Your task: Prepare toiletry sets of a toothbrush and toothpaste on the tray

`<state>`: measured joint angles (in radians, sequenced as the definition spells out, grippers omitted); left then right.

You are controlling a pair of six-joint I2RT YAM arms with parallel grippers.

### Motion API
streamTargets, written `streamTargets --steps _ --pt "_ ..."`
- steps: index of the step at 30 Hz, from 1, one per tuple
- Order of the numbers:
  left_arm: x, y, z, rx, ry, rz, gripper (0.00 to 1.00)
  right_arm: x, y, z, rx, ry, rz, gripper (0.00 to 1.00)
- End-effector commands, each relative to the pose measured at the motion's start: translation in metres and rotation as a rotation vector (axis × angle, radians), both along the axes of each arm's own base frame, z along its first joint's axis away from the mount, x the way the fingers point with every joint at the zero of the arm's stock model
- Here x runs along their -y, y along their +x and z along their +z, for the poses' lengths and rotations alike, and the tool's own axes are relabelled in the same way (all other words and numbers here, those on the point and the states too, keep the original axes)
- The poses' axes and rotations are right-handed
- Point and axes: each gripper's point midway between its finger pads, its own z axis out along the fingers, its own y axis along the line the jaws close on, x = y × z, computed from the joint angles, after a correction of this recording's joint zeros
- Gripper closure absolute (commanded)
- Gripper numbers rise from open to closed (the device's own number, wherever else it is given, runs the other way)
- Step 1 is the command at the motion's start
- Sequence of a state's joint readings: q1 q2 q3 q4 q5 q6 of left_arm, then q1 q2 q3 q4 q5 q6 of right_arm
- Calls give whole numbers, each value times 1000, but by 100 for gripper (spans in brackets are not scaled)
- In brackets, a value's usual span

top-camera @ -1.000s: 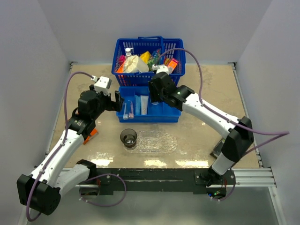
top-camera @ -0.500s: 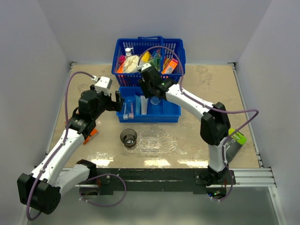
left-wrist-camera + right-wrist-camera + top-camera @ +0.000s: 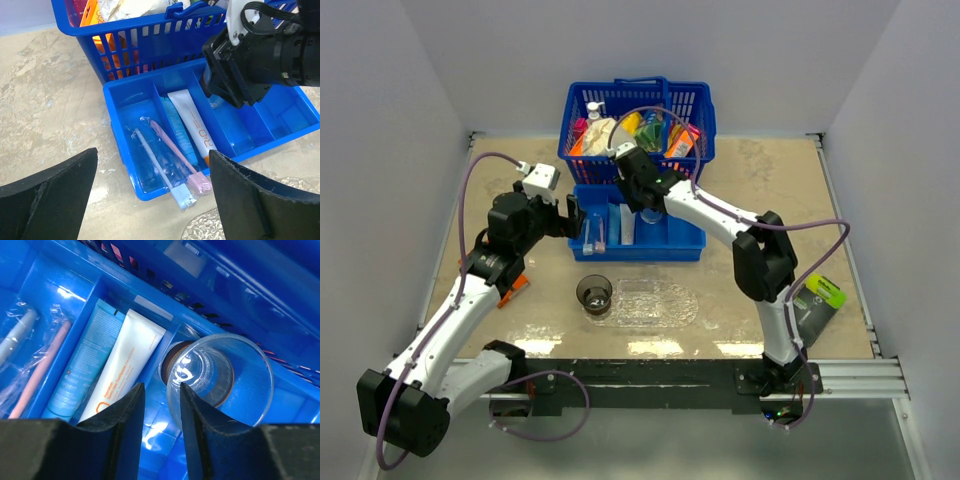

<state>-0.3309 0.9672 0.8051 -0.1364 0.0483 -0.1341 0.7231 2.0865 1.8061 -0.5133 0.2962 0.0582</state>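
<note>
Two wrapped toothbrushes (image 3: 172,150), one pink and one white, lie in the left compartment of the blue divided bin (image 3: 120,150). Beside them lie two toothpaste tubes (image 3: 192,122), one pale blue and one white (image 3: 125,360). My left gripper (image 3: 152,151) hangs wide open and empty over the bin's front left corner. My right gripper (image 3: 161,410) reaches down into the bin with narrowed jaws either side of the wall of a clear cup (image 3: 220,375); a gap still shows beside the left finger. The clear oval tray (image 3: 660,305) lies in front of the bin, with a smoky cup (image 3: 594,293) at its left end.
A blue handled basket (image 3: 638,120) full of packets and a pump bottle stands right behind the bin. A green object (image 3: 825,292) on a dark pouch lies at the right near my right arm. An orange item (image 3: 516,285) lies under my left arm.
My right gripper has shifted left over the bin and its jaws have narrowed round the cup's wall; that arm's elbow has swung inward. The left arm has stayed put.
</note>
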Motion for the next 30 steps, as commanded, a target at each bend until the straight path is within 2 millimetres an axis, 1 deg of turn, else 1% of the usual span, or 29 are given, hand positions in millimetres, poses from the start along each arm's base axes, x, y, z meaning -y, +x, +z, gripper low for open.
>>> streamTargets --steps 1,4,7,8,10,11,14,20,23,24,25,27,28,30 --pt "4 3 9 40 1 -21 4 -3 18 18 65 20 1 64" --pt "5 3 9 38 0 -21 4 -2 21 17 67 17 3 68" --pt "5 3 8 37 2 -21 4 -2 21 17 70 14 11 75" --pt "5 3 9 38 2 -21 3 -3 21 21 76 13 17 80" --pt "5 3 8 37 2 -21 4 -3 22 25 85 22 16 87" --pt "5 3 8 37 2 -21 4 -3 21 27 87 24 17 93" --pt "5 3 7 34 3 -23 4 -2 22 32 103 2 49 100" --pt "4 4 7 33 4 -20 4 1 23 38 120 -22 58 100" --pt "5 4 7 32 3 -23 3 2 24 49 146 -20 66 100" --pt "5 4 7 32 3 -24 4 2 24 54 156 -16 70 100" --pt "6 3 7 32 3 -24 4 3 23 64 173 -7 76 100" --pt "5 4 6 30 3 -21 4 4 22 75 201 -2 86 100" --pt "5 3 8 33 2 -22 4 6 21 87 224 10 88 100" --pt "4 3 9 35 -1 -15 4 8 18 96 238 12 100 100"
